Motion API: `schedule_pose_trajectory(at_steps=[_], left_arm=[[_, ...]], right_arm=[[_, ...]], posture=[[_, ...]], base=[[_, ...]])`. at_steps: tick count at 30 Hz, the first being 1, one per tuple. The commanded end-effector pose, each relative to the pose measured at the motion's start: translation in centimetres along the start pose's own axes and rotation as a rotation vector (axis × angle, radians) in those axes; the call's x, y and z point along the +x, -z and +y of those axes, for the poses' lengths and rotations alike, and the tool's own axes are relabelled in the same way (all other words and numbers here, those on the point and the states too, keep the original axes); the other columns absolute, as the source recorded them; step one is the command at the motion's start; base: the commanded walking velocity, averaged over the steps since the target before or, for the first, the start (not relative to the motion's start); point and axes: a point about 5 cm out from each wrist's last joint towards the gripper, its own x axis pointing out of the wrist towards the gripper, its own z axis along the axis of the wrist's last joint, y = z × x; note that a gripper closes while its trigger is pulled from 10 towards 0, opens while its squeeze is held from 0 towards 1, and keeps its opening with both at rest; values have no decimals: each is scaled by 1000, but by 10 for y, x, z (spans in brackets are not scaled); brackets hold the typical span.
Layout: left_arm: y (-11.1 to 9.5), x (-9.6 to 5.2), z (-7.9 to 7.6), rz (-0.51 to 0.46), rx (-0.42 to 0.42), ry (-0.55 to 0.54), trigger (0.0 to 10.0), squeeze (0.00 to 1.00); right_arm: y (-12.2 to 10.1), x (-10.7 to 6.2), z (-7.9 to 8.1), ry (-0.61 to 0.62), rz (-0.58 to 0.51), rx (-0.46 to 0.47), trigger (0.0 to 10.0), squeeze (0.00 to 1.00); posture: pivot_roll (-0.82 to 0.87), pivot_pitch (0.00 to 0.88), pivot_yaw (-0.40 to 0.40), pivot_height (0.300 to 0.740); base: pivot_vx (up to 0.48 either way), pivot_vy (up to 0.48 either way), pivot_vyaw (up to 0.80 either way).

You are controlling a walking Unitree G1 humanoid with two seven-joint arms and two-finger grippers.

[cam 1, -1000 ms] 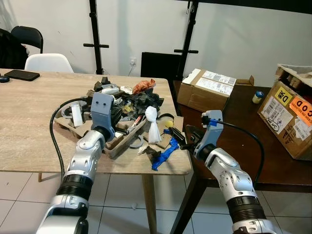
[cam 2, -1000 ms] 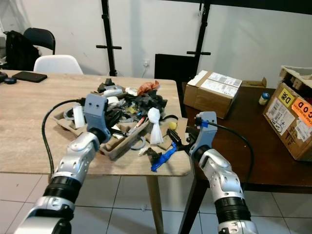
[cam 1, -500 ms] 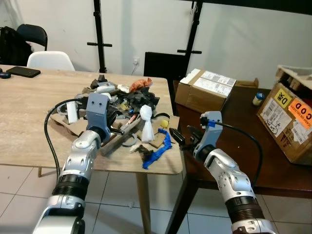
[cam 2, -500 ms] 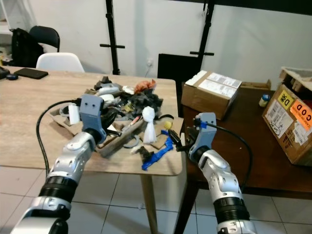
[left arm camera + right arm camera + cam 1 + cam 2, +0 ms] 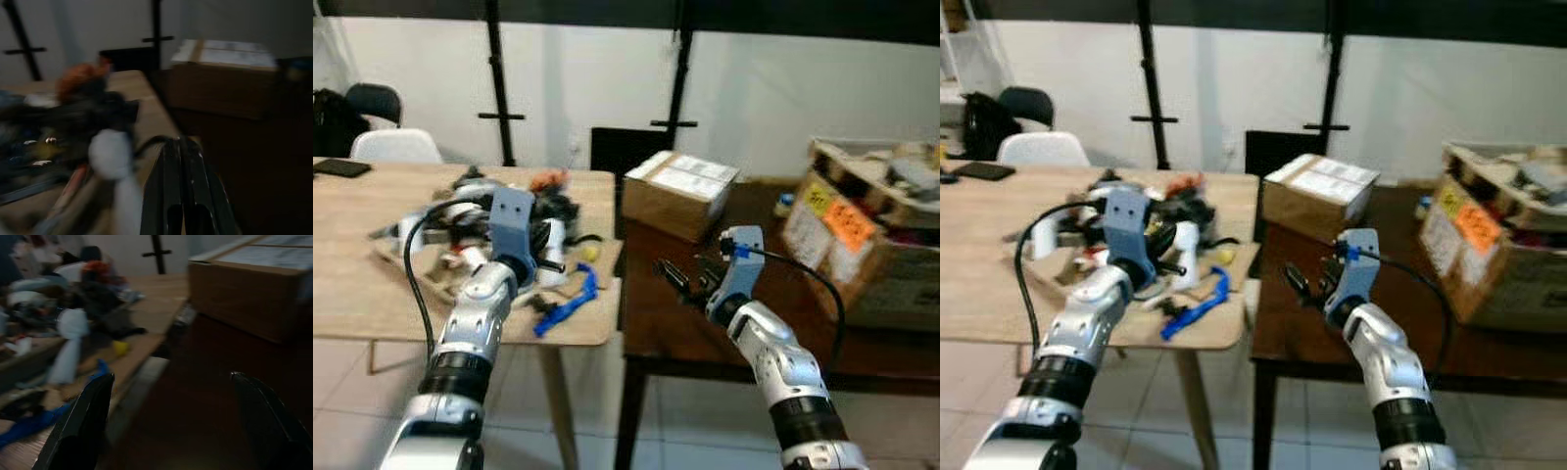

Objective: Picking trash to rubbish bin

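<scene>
Left tool (image 5: 182, 161), fingers pressed together and empty, hangs over the table (image 5: 352, 294) beside the trash heap (image 5: 499, 211), while the right tool (image 5: 677, 281), fingers spread, sits over the dark table (image 5: 705, 323), neither carrying anything.

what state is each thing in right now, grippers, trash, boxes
left gripper: shut, empty, over the trash
right gripper: open, empty, above the dark table
trash pile: heaped on the light table
blue scrap: near the table edge
sealed box: closed
big box: open, full
</scene>
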Motion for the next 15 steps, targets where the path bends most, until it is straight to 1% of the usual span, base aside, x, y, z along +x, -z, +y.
schedule_pose_trajectory(at_steps=[1, 5, 10, 11, 15], left_arm=[[10, -3, -2, 37, -24, 12, 10000, 0], [10, -4, -3, 41, -32, 16, 10000, 0], [10, -4, -2, 49, -43, 12, 10000, 0], [11, -4, 0, 55, -47, -2, 10000, 0], [11, -4, 5, 58, -42, -37, 10000, 0]], right_arm=[[2, -2, -2, 7, 6, -1, 10000, 0], [2, -2, -2, 6, 4, -1, 10000, 0], [2, -3, -3, 4, 4, -3, 10000, 0], [2, -3, -3, 4, 4, -4, 10000, 0], [2, -3, -3, 4, 4, -5, 10000, 0]], posture=[[53, 56, -55, 740], [53, 56, -54, 740], [51, 55, -53, 740], [50, 55, -54, 740], [52, 55, -55, 740]], base=[[0, 307, 0], [0, 299, 0], [0, 480, 0], [0, 300, 0], [0, 0, 0]])
